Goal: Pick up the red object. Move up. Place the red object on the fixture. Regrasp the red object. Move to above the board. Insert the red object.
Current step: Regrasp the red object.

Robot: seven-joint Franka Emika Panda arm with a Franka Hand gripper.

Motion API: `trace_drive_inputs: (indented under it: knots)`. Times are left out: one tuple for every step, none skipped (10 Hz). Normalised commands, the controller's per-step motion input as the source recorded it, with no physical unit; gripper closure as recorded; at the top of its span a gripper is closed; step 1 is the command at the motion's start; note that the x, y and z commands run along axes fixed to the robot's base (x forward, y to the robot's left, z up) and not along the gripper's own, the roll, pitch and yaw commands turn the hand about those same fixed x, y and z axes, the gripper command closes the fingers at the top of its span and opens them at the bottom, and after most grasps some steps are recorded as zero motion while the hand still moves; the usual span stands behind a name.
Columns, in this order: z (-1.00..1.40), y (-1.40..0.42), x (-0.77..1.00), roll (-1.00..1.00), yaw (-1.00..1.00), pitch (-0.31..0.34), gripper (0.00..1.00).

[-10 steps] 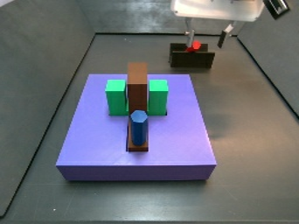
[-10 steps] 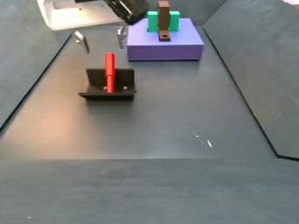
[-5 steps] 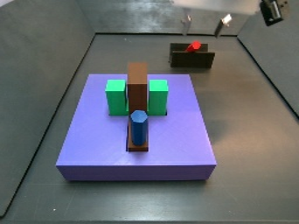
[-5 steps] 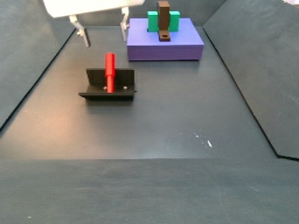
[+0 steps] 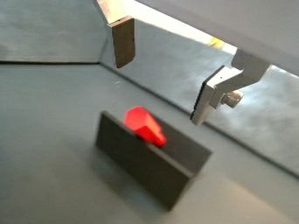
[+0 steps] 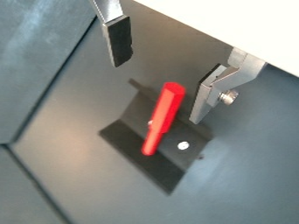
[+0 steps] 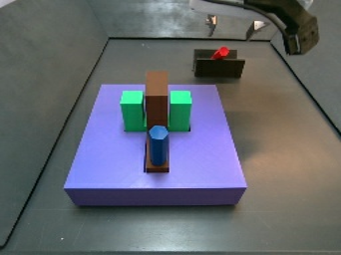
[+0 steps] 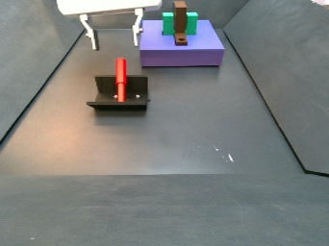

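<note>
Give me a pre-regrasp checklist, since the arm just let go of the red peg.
1. Small bright-red peg leaning in the dark L-shaped fixture: ok.
2. Hand open, nothing between the fingers: ok.
3. Hand clear above the peg, not touching: ok.
4. Hand centred over the peg: cannot tell.
5. Purple square board with green blocks undisturbed, apart from the fixture: ok.

Side view with board in foreground: looked down along floor, fixture far behind. Side view from opposite end: fixture mid-floor, board far. Both wrist views looked down, close, past spread fingers of empty gripper, sharing fixture and red object.
</note>
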Motion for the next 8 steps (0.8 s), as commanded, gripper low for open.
trace_drive_inputs:
  knots:
    - [-0.05,0.00,0.15,0.75,-0.15,-0.063,0.00]
    - [0.00,0.00,0.15,0.52,0.00,-0.286,0.00]
    - [0.10,0.05,-0.13,0.53,0.21,-0.603,0.00]
    - [0.13,0.00,0.00,0.55,0.32,-0.520,0.00]
    - [0.05,0.00,0.18,0.59,0.39,-0.474,0.00]
    - [-0.01,-0.10,0.33,0.65,0.33,-0.297,0.00]
    - [-0.28,-0.17,0.29,0.59,0.29,-0.309,0.00]
    - [-0.45,-0.07,0.16,0.29,0.19,-0.263,0.00]
